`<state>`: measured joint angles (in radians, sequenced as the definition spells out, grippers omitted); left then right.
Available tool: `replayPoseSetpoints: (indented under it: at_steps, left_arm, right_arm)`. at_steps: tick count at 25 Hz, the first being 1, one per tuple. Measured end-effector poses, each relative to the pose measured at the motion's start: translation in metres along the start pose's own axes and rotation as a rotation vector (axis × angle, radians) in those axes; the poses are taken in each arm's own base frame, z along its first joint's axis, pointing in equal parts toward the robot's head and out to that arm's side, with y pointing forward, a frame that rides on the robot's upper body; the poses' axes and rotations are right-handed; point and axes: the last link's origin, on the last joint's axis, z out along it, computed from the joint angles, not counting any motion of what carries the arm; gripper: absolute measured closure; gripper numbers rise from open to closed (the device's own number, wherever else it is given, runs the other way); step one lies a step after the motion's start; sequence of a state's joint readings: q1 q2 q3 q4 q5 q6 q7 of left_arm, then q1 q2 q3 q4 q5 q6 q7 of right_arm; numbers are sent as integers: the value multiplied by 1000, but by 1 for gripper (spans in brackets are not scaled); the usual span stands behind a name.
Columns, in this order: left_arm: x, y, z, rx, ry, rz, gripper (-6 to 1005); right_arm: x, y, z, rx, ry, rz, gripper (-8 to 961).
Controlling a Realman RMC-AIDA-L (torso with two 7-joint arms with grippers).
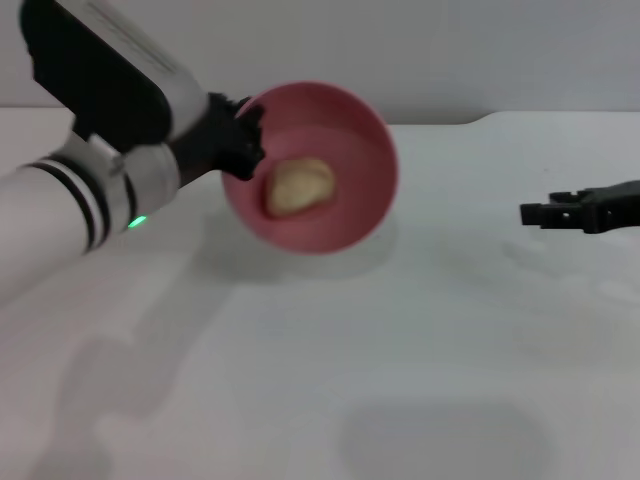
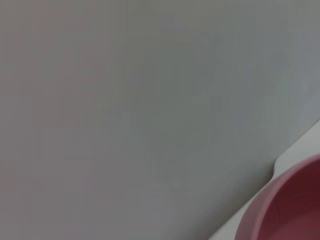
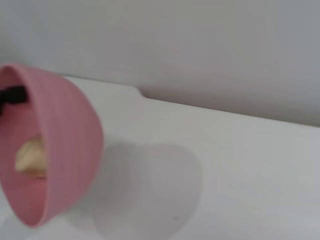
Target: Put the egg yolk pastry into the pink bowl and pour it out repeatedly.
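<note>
Pink bowl (image 1: pixel 345 215) held up above the white counter (image 1: pixel 400 350), tilted strongly so that the opening faces toward the head camera. Gripped at the rim on its left side by the left gripper (image 1: pixel 243 140), black fingers closed on the edge. Inside, egg yolk pastry (image 1: pixel 298 186), pale tan, lying against the inner wall, near the middle of the bowl. Below the bowl, soft shadow on the counter.

From the right wrist view, same bowl (image 3: pixel 65 150) seen from the side, opening turned away to one side, pastry (image 3: pixel 31 156) partly visible behind the rim, a dark piece of the left gripper (image 3: pixel 12 95) at the far rim. From the left wrist view, only a part of the pink rim (image 2: pixel 280 210) in one corner, with grey wall behind.

Right gripper (image 1: pixel 545 213) at the right edge of the head view, low over the counter, well apart from the bowl, holding nothing; cannot tell if open or closed.
</note>
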<state>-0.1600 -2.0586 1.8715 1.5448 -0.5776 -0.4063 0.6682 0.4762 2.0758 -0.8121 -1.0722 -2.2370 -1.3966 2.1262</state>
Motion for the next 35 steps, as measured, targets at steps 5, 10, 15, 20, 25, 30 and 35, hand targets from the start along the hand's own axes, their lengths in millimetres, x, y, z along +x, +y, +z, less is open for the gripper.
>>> replayPoseSetpoints:
  at_steps: [5, 10, 15, 20, 25, 30, 35]
  left_arm:
    - [8, 29, 6, 47, 138, 209, 1000]
    - [5, 59, 11, 88, 290, 472, 1000]
    - [-7, 87, 7, 195, 458, 867, 999]
    - [-17, 104, 7, 302, 505, 1150, 999]
    - [-19, 105, 5, 361, 490, 1257, 1000]
    - [-19, 101, 1, 430, 490, 1332, 999]
    - [-18, 77, 3, 469, 406, 1014, 999]
  right_arm:
    - [12, -11, -8, 25, -25, 63, 394]
    - [16, -13, -9, 28, -27, 80, 394]
    - [18, -13, -9, 26, -26, 86, 394]
    - [19, -12, -8, 17, -35, 95, 394]
    - [20, -10, -6, 6, -37, 102, 394]
    - [19, -8, -5, -14, -53, 109, 394]
    - [18, -1, 0, -45, -45, 76, 393]
